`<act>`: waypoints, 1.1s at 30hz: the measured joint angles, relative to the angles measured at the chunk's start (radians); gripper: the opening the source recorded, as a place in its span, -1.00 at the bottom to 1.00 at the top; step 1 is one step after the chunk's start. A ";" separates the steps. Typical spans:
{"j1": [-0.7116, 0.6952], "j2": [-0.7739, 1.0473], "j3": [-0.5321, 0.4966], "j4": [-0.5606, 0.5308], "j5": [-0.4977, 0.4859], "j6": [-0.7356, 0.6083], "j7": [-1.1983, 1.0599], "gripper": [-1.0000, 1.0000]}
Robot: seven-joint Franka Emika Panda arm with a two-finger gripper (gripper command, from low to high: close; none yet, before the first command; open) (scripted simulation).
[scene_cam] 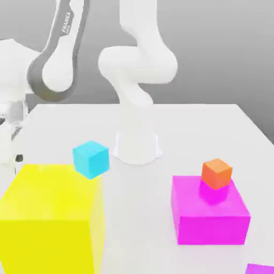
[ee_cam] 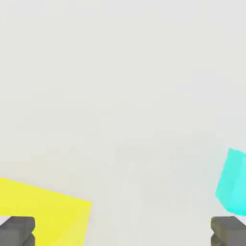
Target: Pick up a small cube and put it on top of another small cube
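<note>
Turquoise small cube (ee_cam: pixel 234 182) sits approx. beside open tool (ee_cam: pixel 123 230).

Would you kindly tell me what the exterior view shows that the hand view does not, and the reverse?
The exterior view adds the arm and an orange cube sitting on a magenta block. The hand view adds the open end effector, its fingertips wide apart. Both share the large yellow block and the white table.
</note>
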State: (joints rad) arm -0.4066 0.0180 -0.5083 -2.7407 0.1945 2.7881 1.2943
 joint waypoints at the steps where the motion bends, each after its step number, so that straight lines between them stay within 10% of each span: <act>1: -0.012 0.025 -0.021 -0.020 -0.039 0.024 0.060 0.00; 15: -0.203 0.278 0.270 0.023 0.259 0.208 -0.125 0.00; 16: -0.229 0.295 0.301 0.027 0.280 0.221 -0.140 -1.00; 22: -0.241 0.304 0.316 0.028 0.288 0.228 -0.145 -1.00; 33: -0.081 0.115 0.086 -0.017 -0.008 0.100 0.074 -1.00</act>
State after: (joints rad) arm -0.4878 0.1329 -0.4220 -2.7580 0.1866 2.8880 1.3686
